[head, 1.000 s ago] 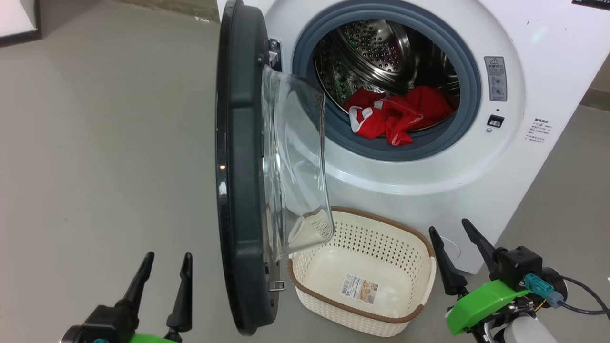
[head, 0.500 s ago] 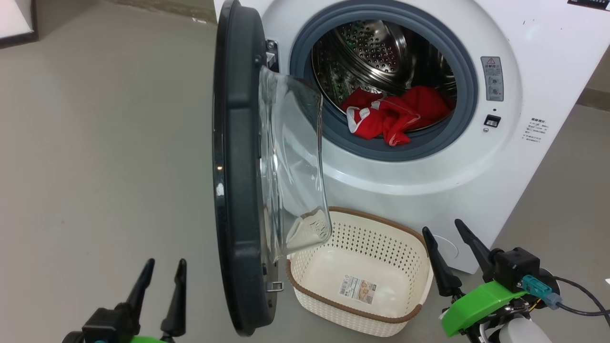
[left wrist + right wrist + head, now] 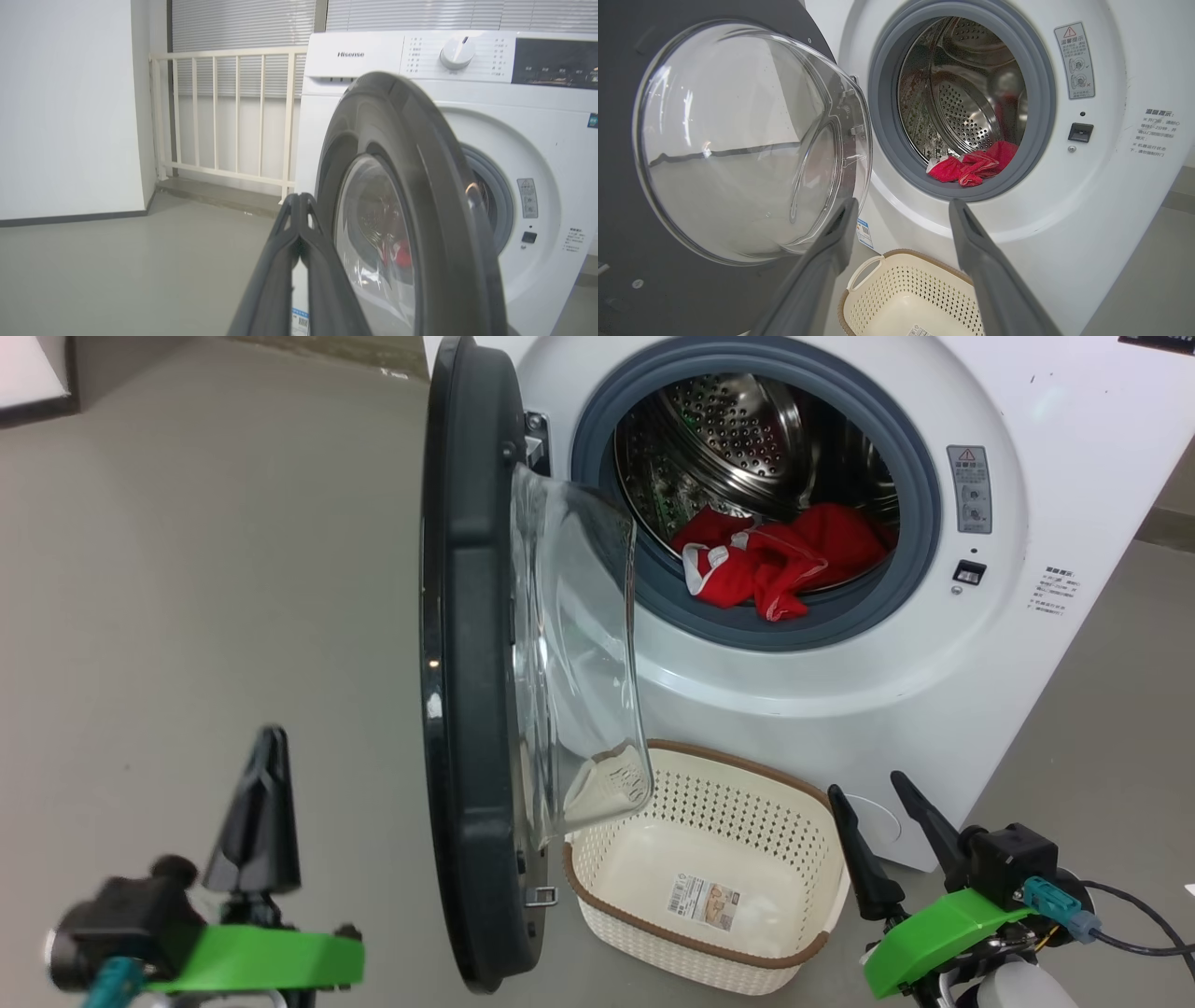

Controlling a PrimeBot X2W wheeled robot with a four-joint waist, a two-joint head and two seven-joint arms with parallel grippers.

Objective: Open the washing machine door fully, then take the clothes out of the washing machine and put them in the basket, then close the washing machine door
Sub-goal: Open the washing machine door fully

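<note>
While the clothes (image 3: 775,565) lie in the drum (image 3: 747,429) at 1 o'clock, our left end effector (image 3: 271,747), pinched shut on nothing, could knock the half-swung washing machine door (image 3: 467,663) closed; our right end effector (image 3: 866,786) gapes empty.

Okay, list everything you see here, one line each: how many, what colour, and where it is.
washing machine: one, white, on the grey floor
door: one, black rim with clear glass, swung open at the machine's left
clothes: one garment, red with white trim, inside the steel drum
basket: one, cream with brown rim, on the floor below the opening
railing: one, cream, beside the machine
left gripper: one, dark fingers, shut, left of the door
right gripper: one, dark fingers, open, right of the basket
</note>
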